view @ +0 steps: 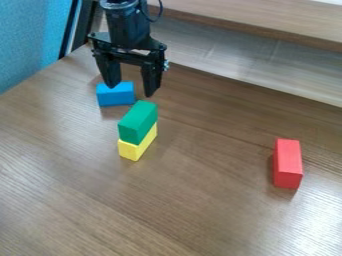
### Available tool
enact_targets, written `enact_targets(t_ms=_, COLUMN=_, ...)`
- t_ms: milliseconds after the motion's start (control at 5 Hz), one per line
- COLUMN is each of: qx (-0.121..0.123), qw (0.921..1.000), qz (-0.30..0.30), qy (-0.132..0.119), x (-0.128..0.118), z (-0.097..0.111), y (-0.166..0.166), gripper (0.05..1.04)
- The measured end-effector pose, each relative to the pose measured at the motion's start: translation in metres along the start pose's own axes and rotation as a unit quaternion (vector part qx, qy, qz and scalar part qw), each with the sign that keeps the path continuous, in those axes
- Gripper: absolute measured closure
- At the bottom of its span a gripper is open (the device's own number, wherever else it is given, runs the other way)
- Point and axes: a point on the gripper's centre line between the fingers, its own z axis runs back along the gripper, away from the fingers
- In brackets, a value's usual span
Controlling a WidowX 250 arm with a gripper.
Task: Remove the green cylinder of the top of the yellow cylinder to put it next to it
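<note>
Green block (138, 120) is what I look at first: squared-off rather than round, it sits right on top of the yellow block (138, 146), touching it. The two line up closely, both running at a slant across the table (180, 200), and the yellow one rests on the wood.

Just behind that little stack is a blue block (115, 95), lying on the table, and the black gripper (131, 90) is hanging over the stack. The jaws are spread, one tip in front of the blue block as I see it and the other off to its right, pointing down. From this slant I can't be sure how high the tips are above the wood, though they seem to be well above the green block, roughly over it.

Well apart from the stack, over to the right, a red block (288, 164) lies on the table with one end towards me (it throws a soft shadow beside it). Across the back runs a raised wooden ledge (267, 21), and a blue panel (33, 42) stands at the upper left. A thin dark cable (160, 11) loops out beside the arm (127, 25).
</note>
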Motion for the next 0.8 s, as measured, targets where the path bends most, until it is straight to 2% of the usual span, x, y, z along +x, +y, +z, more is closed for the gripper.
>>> enact_targets(t_ms=400, qx=-0.003, qw=0.9998, qz=0.001, qy=0.021, x=-0.004, z=-0.014, y=0.0, gripper=0.083)
enact_targets(t_ms=800, qx=0.006, qw=0.9995, qz=0.004, qy=0.032, x=-0.009, z=-0.027, y=0.003, gripper=0.083)
